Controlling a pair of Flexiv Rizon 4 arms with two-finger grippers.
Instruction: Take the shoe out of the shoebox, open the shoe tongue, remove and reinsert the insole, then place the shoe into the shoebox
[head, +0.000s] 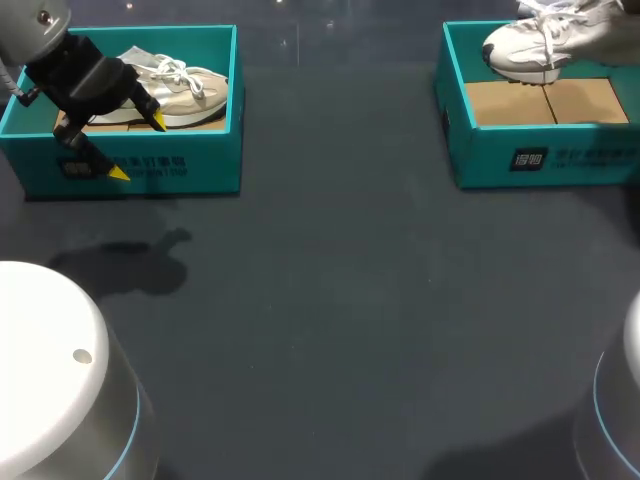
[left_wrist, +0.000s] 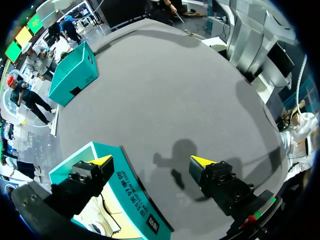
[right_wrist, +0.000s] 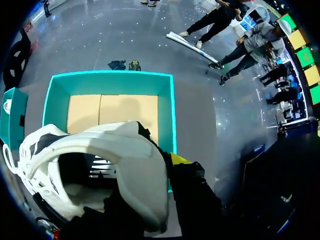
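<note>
A white shoe with black trim hangs over the right teal shoebox, whose cardboard floor is bare. My right gripper is shut on the heel collar of this white shoe; one yellow fingertip shows outside, the other is hidden inside the shoe. A beige shoe lies in the left teal shoebox. My left gripper hovers open over that box's front wall, its fingers astride the left box's wall, holding nothing.
Dark grey table stretches between the two boxes. White robot bases stand at the near left and near right. The right shoebox shows far across the table in the left wrist view.
</note>
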